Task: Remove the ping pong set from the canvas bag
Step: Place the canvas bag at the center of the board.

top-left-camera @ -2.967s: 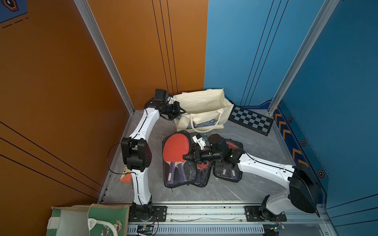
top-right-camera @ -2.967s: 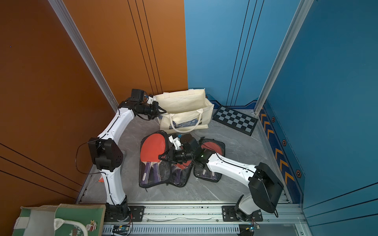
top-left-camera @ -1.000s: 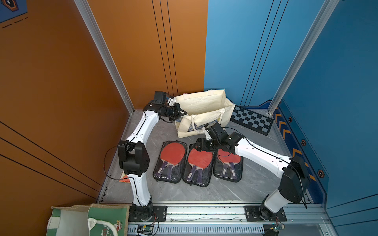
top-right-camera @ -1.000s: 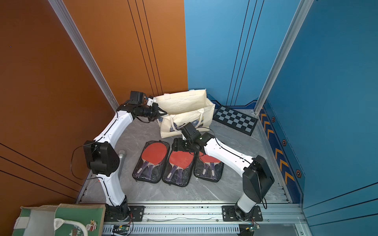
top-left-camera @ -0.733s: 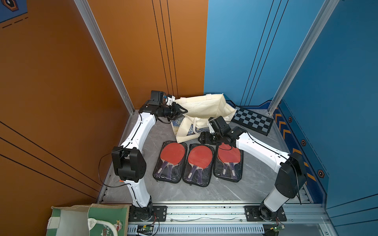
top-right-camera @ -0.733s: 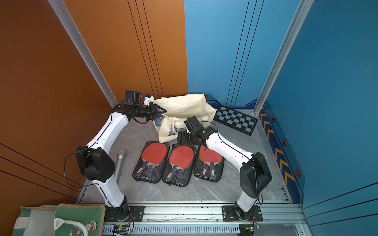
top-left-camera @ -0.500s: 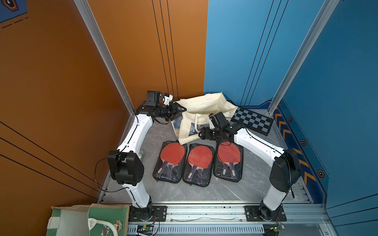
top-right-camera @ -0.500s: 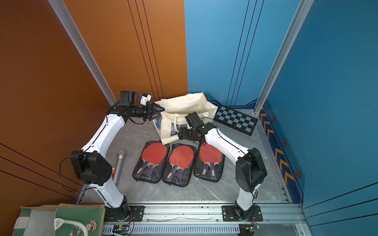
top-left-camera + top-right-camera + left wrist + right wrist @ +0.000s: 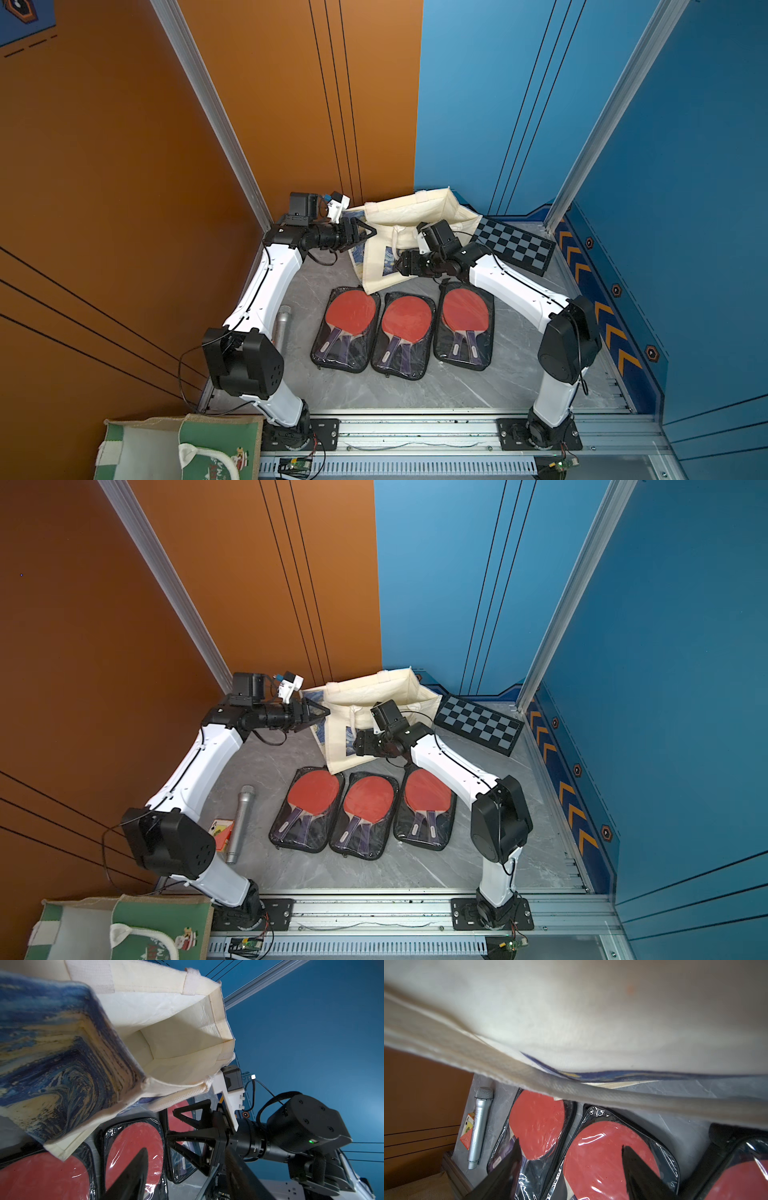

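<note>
Presently left gripper (image 9: 368,237) spread empty, right gripper (image 9: 399,266) likewise, canvas bag (image 9: 415,212) between, card (image 9: 467,1132) marked A

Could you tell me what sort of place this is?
Probably a robot test booth: a left arm and right arm bolted to an aluminium rail, an orange wall and blue wall boxing in the table, and unrelated props like a chessboard and microphone.

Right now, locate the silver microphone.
In a top view, the microphone lies beside the left arm, between a card box and the leftmost paddle case.
</note>
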You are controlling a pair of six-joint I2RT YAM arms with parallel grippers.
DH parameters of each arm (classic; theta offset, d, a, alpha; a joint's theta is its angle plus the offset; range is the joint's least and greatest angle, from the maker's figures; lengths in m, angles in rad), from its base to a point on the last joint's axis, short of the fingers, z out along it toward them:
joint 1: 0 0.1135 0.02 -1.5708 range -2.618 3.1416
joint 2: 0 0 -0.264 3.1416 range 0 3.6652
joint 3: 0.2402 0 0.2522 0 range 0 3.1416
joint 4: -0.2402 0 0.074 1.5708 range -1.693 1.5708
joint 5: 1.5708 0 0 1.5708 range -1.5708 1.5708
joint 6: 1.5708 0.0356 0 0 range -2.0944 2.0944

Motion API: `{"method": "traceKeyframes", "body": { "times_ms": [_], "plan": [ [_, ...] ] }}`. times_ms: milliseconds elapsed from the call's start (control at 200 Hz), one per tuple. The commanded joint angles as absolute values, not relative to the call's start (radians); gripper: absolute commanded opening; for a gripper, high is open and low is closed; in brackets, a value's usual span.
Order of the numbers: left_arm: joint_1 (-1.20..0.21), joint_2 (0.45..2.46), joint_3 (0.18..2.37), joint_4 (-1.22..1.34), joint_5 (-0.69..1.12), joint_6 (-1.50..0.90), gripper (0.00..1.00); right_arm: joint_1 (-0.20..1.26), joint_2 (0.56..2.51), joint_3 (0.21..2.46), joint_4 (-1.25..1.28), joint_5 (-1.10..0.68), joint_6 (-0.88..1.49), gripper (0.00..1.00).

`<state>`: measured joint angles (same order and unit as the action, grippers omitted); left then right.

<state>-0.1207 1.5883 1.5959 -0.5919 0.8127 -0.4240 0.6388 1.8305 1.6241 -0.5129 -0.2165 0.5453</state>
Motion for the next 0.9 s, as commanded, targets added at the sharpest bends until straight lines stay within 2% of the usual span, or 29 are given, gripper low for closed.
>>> {"method": "traceKeyframes", "body": {
  "times_ms": [0, 465, 731, 896],
  "plan": [
    [-0.162, 1.508, 1.525, -0.616, 0.733, -0.258, 0.61, 0.662, 1.784, 1.579, -0.514, -0.236, 0.494, 0.77],
    [-0.15, 1.419, 1.387, -0.658, 0.613, -0.099, 0.62, 0.645, 1.608, 1.449, -0.572, -0.162, 0.446, 0.77],
    [-0.139, 1.384, 1.34, -0.68, 0.586, -0.04, 0.62, 0.613, 1.507, 1.459, -0.627, -0.192, 0.388, 0.77],
    [-0.139, 1.306, 1.213, -0.684, 0.472, 0.08, 0.67, 0.563, 1.371, 1.465, -0.738, -0.006, 0.296, 0.81]
  ]
}}
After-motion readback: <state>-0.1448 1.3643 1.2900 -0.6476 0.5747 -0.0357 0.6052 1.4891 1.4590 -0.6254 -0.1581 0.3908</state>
